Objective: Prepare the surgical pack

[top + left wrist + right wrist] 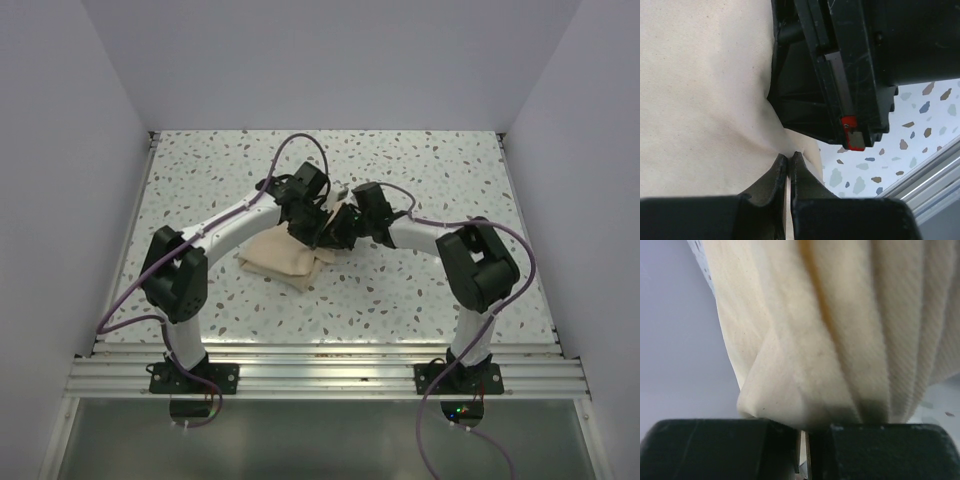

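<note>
Elbows bent at the lower left and lower right of the top view, both arms reach inward and meet at centre frame over the cloth (283,258), a tan bundle lying on the table (420,170). Pointing down, the left gripper (789,165) pinches a cloth fold, fingers nearly touching. Just beside it, the right gripper (805,440) likewise clamps bunched cloth.
</note>
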Robot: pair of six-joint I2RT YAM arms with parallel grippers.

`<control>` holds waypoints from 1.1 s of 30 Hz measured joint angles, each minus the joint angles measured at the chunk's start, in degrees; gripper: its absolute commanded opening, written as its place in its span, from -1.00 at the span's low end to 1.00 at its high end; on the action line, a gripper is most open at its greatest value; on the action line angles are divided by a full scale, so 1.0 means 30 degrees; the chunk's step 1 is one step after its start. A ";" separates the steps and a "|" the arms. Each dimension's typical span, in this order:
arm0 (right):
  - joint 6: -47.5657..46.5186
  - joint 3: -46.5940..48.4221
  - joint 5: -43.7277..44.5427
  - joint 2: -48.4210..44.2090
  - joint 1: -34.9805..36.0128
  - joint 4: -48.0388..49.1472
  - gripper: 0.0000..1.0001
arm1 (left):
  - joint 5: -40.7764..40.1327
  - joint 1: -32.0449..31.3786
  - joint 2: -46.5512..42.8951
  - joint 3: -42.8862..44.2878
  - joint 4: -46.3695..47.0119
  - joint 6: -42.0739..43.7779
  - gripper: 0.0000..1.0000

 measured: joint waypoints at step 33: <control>-0.3891 0.1231 0.1545 -0.2543 -0.2943 -0.5792 -0.82 | 0.0663 0.0051 0.0036 -0.0656 0.0947 -0.0124 -1.00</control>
